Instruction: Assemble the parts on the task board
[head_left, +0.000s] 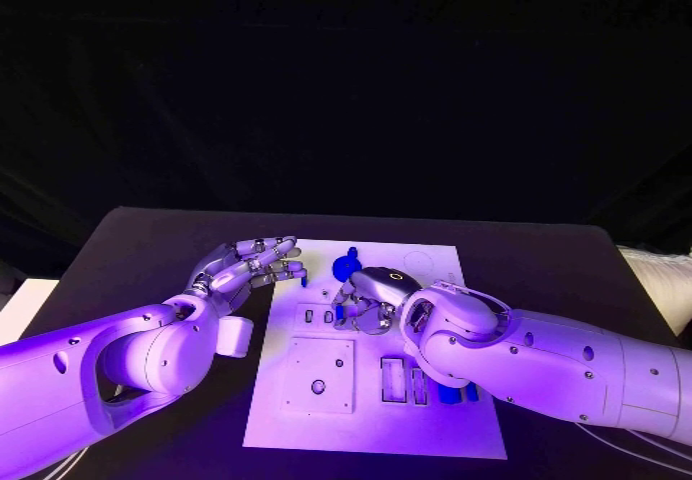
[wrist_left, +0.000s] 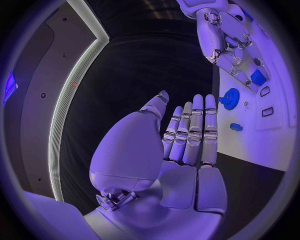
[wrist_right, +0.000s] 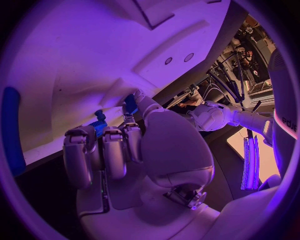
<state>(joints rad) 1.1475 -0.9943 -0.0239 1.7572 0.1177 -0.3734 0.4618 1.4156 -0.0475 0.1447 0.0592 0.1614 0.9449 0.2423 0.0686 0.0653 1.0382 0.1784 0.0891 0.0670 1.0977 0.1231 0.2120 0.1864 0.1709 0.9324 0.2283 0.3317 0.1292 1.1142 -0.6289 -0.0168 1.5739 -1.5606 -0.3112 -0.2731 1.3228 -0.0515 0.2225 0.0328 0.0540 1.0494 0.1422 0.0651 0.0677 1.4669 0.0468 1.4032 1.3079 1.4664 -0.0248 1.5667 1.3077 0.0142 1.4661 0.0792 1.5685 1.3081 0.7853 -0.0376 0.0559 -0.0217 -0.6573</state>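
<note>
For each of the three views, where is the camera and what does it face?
Head view: on the robot's head, looking down at the board; both arms show.
Left wrist view: behind the left hand, facing the board's edge.
Right wrist view: behind the right hand, close over the board.
Shared: head and left wrist views both show the blue gear.

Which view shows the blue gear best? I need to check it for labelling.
The left wrist view: the blue gear sits unobstructed on the task board, its teeth visible. In the head view it is small, beside the right hand.
</note>
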